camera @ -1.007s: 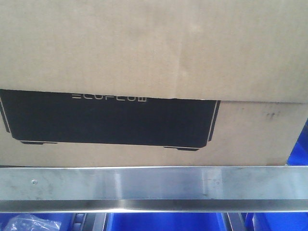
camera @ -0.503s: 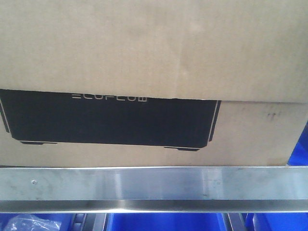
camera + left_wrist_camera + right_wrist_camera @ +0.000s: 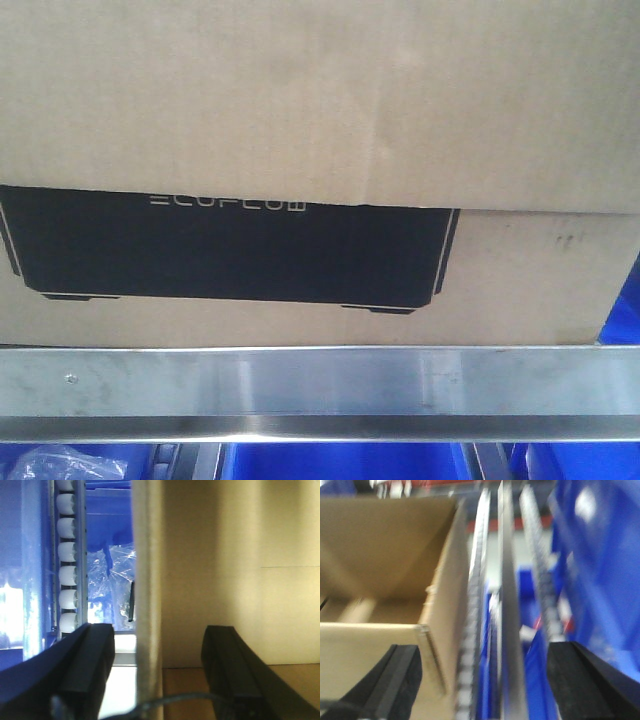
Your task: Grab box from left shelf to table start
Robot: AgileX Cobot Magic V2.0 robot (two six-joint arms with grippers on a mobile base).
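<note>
Front cam looks basically the same as a second ago. The left shelf [image 3: 320,385] shows its steel front rail nearest, and the box [image 3: 300,100] sits right behind it with the black ECOFLOW panel [image 3: 230,250] in the same spot. Blue bins [image 3: 340,462] peek out underneath. So I'd say the pull hasn't started, and the table isn't in any view. The left gripper [image 3: 159,632] is spread wide, straddling the box's side wall with a gap on each side and nothing clamped; white rollers [image 3: 67,575] run off beyond it. The right gripper [image 3: 485,650] is blurry but also wide apart, with the box corner and roller tracks between its fingers, and it's gripping nothing.
</note>
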